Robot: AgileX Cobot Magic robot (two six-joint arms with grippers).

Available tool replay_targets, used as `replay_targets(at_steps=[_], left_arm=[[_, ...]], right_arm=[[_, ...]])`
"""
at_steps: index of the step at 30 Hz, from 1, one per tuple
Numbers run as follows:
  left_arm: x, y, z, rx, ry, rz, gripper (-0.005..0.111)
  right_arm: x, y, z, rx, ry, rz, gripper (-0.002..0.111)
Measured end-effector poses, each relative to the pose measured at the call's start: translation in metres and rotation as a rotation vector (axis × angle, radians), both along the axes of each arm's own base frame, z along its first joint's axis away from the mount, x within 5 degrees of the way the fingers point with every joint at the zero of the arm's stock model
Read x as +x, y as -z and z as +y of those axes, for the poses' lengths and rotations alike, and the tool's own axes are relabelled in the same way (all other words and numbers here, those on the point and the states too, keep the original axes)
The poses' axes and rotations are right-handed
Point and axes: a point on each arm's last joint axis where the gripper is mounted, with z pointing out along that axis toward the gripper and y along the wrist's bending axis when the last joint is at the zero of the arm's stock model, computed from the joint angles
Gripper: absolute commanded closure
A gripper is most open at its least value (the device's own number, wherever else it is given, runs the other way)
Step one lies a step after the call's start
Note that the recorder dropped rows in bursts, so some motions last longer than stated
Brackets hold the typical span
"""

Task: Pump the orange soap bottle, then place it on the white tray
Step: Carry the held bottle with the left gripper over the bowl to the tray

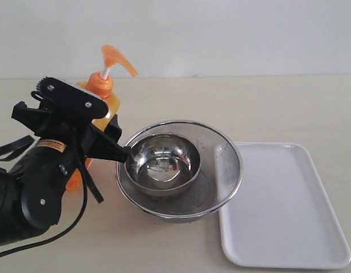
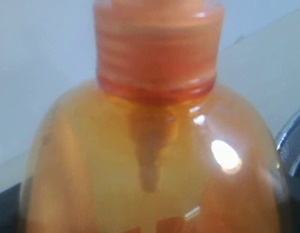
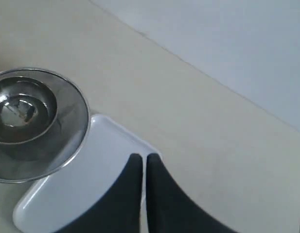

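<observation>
exterior view: the orange soap bottle [image 1: 99, 85] is held tilted to the right above the worktop [image 1: 249, 108], at about 10 o'clock from the steel bowl [image 1: 164, 162]. its pump head is raised on the white stem, with the nozzle pointed toward 3 o'clock. the lower body of the bottle is largely hidden behind the black left arm.

the left gripper [image 1: 107, 136] is closed around the bottle's body below the collar, its jaws held wide apart by the bottle. the near finger is laid along the bottle's front side, its tip reaching to the strainer's rim at 9 o'clock; the far finger is hidden but for its tip. in the left wrist view the frame is filled by the orange soap bottle [image 2: 150, 160]: threaded collar, shoulder and dip tube are seen through the orange liquid.

the bowl is nested inside a wire strainer [image 1: 226, 170] at the centre of the worktop. the white tray [image 1: 289, 216] lies flat at 3 to 4 o'clock from the strainer, nothing on it. the strainer's rim overlaps the tray's far left corner in view; contact cannot be told.

right wrist view: the right gripper [image 3: 144, 162] is seen over the white tray [image 3: 91, 170], its fingers drawn together with only a thin slit between them, nothing held. the bowl [image 3: 23, 109] and strainer [image 3: 72, 141] are seen just beside the tray. this gripper is not seen in the exterior view.
</observation>
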Motion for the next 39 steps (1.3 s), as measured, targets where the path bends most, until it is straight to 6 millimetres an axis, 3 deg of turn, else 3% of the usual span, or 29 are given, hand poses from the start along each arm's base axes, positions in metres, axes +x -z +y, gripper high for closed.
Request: replay_targets(at_steps=[4, 8, 14, 19, 22, 28, 31, 34, 39], left_arm=[[-0.003, -0.017, 0.004, -0.049, -0.011, -0.026, 0.102], [-0.007, -0.041, 0.008, -0.096, -0.008, -0.088, 0.102], [-0.017, -0.082, 0.015, -0.15, 0.015, -0.189, 0.102], [-0.019, -0.124, 0.002, -0.248, 0.156, -0.187, 0.102], [-0.021, -0.15, -0.026, -0.283, 0.327, -0.149, 0.102], [-0.03, -0.168, -0.065, -0.294, 0.489, -0.138, 0.102], [-0.034, -0.165, -0.086, -0.288, 0.541, -0.119, 0.102], [-0.039, -0.151, -0.122, -0.304, 0.607, -0.065, 0.102], [-0.047, -0.136, -0.174, -0.364, 0.661, -0.037, 0.102]], right_arm=[[-0.023, 0.03, -0.026, 0.01, 0.092, 0.003, 0.108], [-0.041, 0.065, -0.039, 0.102, 0.081, -0.075, 0.108], [-0.049, 0.106, -0.035, 0.284, 0.02, -0.174, 0.108], [-0.046, 0.123, -0.026, 0.37, -0.018, -0.198, 0.108], [-0.044, 0.121, -0.022, 0.436, -0.051, -0.246, 0.108], [-0.041, 0.12, -0.031, 0.372, 0.023, -0.3, 0.108], [-0.044, 0.117, -0.045, 0.375, 0.138, -0.334, 0.108], [-0.057, 0.11, -0.069, 0.437, 0.277, -0.406, 0.108], [-0.078, 0.106, -0.092, 0.507, 0.341, -0.457, 0.108]])
